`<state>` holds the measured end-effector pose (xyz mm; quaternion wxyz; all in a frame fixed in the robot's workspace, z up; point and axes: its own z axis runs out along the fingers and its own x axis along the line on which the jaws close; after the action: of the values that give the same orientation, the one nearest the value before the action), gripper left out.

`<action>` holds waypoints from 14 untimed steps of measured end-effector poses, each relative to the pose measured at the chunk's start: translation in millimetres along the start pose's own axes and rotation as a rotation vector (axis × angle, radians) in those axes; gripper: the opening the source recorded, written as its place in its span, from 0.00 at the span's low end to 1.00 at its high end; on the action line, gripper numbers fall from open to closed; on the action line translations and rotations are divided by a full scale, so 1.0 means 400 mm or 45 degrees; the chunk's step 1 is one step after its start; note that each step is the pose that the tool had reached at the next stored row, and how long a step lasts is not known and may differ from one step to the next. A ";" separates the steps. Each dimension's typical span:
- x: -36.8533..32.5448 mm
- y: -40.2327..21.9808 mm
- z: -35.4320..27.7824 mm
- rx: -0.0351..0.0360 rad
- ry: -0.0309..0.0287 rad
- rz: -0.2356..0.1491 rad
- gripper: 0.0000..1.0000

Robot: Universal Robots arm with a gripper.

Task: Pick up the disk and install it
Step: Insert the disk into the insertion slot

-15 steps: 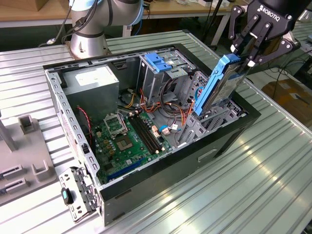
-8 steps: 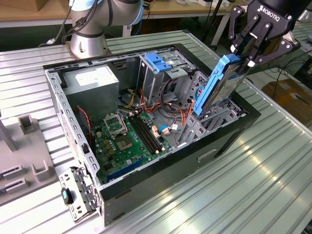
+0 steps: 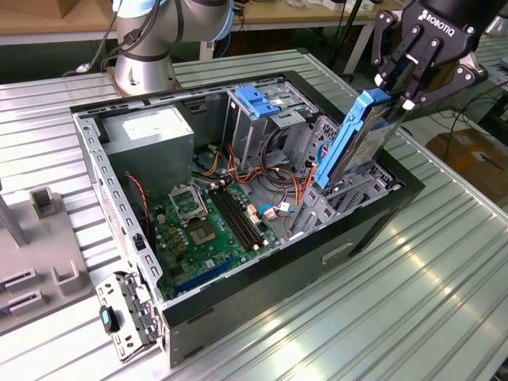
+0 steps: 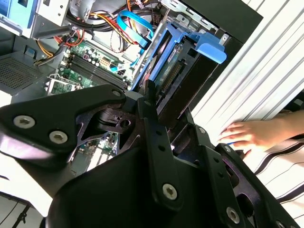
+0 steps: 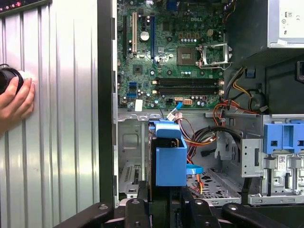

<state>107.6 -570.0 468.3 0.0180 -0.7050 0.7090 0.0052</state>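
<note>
1. From my remote seat: the gripper (image 3: 394,98) sits at 2 o'clock from the middle of the computer case (image 3: 336,238) in the exterior view; its fingers are closed in on the upper end of the disk (image 3: 362,148), pinching it from both sides.
2. The disk stands on edge, tilted, blue rail facing the case interior; its lower end is down among the grey bay walls at the case's front corner; its upper part rises above the case rim; I can't tell whether it is seated.
3. In the first wrist view the blue rail is between the two black fingers, with the motherboard (image 5: 175,61) beyond it.
4. Exterior view, around the case middle: power-supply box (image 3: 151,132) at 10 o'clock; blue bracket (image 3: 259,100) on its grey cage at 12 o'clock; motherboard at 7 o'clock; loose orange and red cables between cage and disk.
5. A person's hand (image 4: 248,133) rests on the ribbed metal table (image 3: 421,309), outside the case's black wall, apart from the disk.
</note>
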 end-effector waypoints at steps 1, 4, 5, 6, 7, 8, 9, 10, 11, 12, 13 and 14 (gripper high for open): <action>0.000 0.000 0.003 -0.0001 0.0001 0.000 0.35; 0.000 -0.002 0.007 -0.0001 0.0000 0.000 0.35; 0.000 -0.003 0.007 0.0000 -0.0001 0.000 0.35; 0.000 -0.003 0.007 -0.0001 0.0000 0.000 0.35; 0.000 -0.003 0.009 0.0000 0.0000 0.000 0.35; 0.000 -0.003 0.016 0.0000 0.0000 0.000 0.35; 0.001 -0.003 0.018 -0.0001 -0.0001 0.000 0.35; 0.001 -0.003 0.018 -0.0001 0.0001 0.000 0.35; 0.001 -0.003 0.018 0.0000 0.0001 0.000 0.35; 0.000 -0.005 0.018 -0.0001 0.0001 0.000 0.35; 0.000 -0.006 0.018 0.0000 0.0000 0.000 0.35; 0.000 -0.006 0.018 -0.0001 -0.0001 0.000 0.35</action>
<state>110.0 -570.0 461.0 0.0180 -0.7050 0.7090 0.0052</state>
